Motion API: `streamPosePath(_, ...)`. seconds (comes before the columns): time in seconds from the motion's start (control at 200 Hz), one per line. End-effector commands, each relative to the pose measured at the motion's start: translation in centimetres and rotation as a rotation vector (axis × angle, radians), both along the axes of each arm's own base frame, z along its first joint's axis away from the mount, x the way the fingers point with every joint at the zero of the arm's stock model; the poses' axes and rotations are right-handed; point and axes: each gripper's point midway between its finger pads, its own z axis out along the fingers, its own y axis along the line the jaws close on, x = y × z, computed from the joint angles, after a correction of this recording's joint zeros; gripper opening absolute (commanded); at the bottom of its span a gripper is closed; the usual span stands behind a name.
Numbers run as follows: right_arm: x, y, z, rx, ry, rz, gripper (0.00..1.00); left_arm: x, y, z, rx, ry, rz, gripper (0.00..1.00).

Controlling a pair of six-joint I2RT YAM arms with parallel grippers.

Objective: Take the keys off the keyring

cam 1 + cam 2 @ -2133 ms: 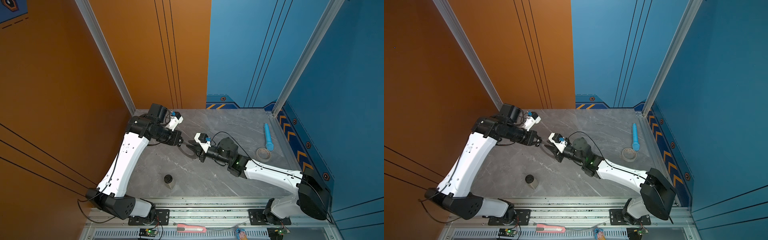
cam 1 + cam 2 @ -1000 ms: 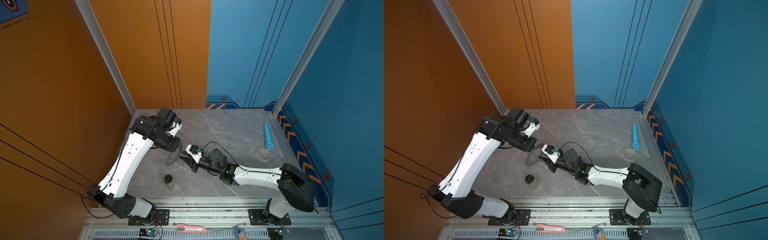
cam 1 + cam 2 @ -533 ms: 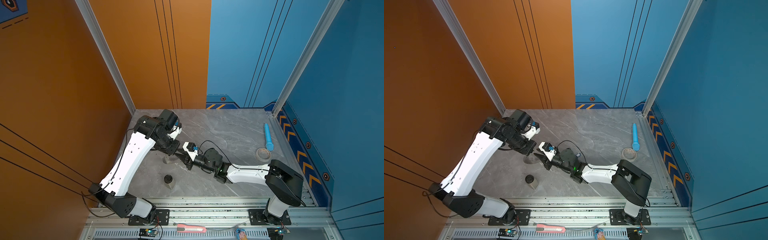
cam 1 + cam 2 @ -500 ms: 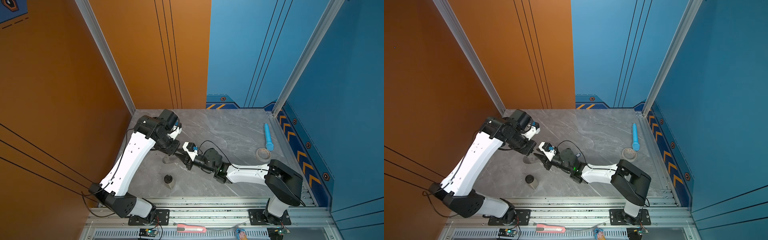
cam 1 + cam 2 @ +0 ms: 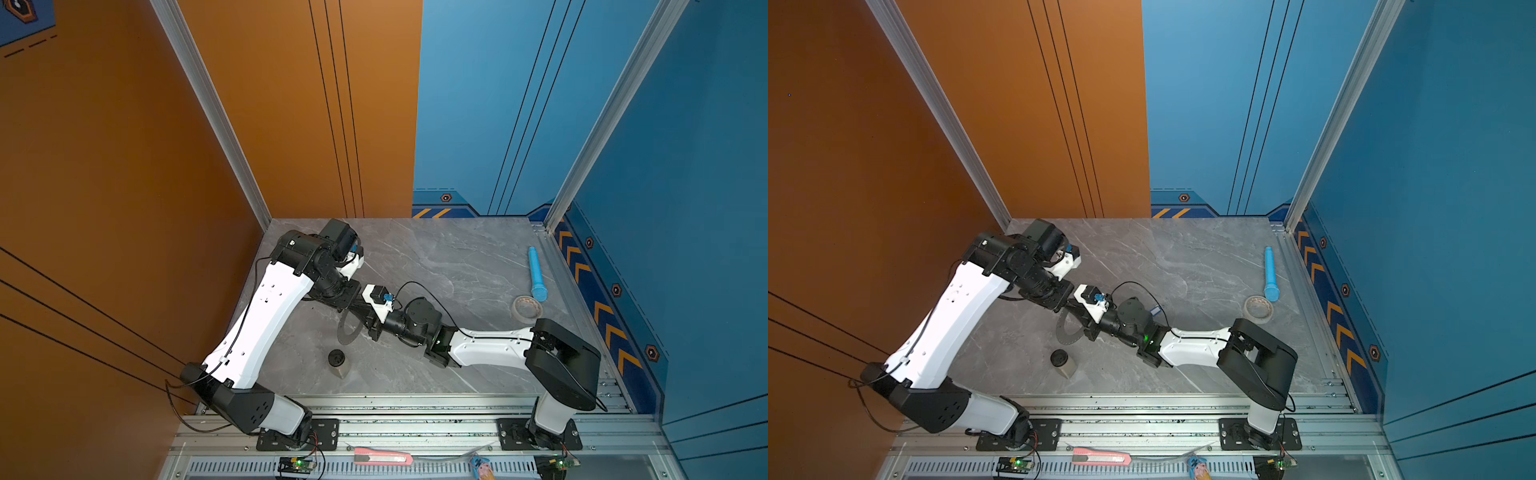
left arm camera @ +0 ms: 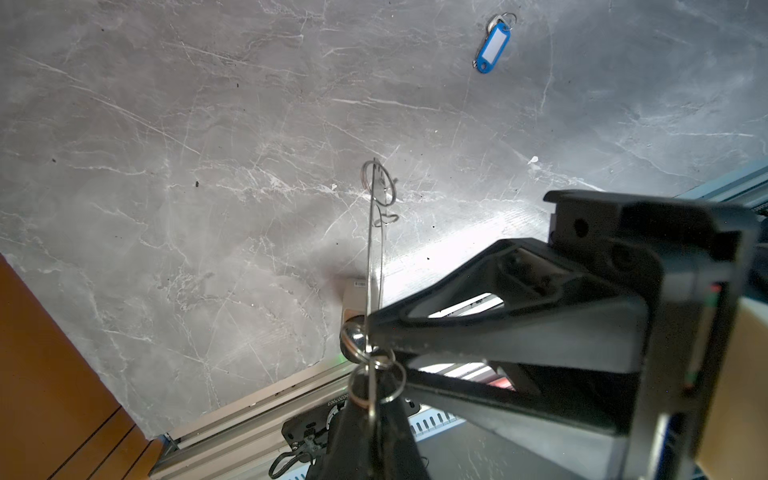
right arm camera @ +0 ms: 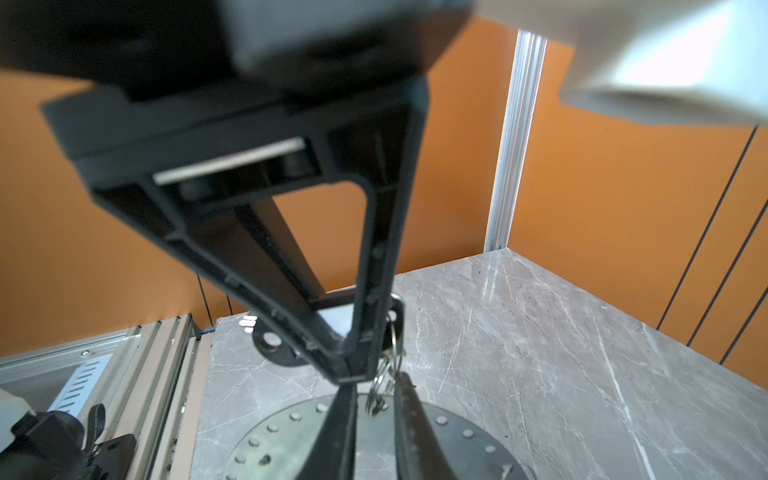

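My left gripper point(image 5: 345, 302) point(image 5: 1073, 309) is shut on the rim of the keyring point(image 5: 343, 332) point(image 5: 1061, 332), a thin perforated metal disc held on edge over the table. It shows edge-on in the left wrist view point(image 6: 371, 249) and flat in the right wrist view point(image 7: 282, 440). My right gripper point(image 5: 365, 320) point(image 7: 376, 415) meets it tip to tip, its jaws narrowly apart around small wire loops point(image 7: 384, 382) point(image 6: 380, 372) on the rim. A black key point(image 7: 397, 318) hangs there, mostly hidden behind the left finger. The blue key point(image 6: 492, 43) point(image 5: 1155, 310) lies loose on the table.
A small black-capped bottle point(image 5: 337, 360) stands just in front of the grippers. A beige tape roll point(image 5: 527, 308) and a blue cylinder point(image 5: 536, 274) lie at the right edge. The orange wall is close on the left. A pink knife point(image 5: 382, 458) rests on the front rail.
The right gripper has slid left up to the left gripper's tip and its jaws have narrowed around the wire loops. The left gripper has kept its hold on the keyring.
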Motion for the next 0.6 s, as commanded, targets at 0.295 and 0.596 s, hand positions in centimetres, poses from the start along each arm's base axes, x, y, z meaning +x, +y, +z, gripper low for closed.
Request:
streamPosePath(0.295,0.2,0.0,1.8,0.014,-0.031,-0.022,0.00,-0.3,1.3,0.5,0.028,-0.018,0.012,0.00)
streamPosePath(0.596,-0.3,-1.6,1.7,-0.099,-0.109,-0.054,0.00,1.1,3.3,0.3,0.097,-0.043,0.044,0.00)
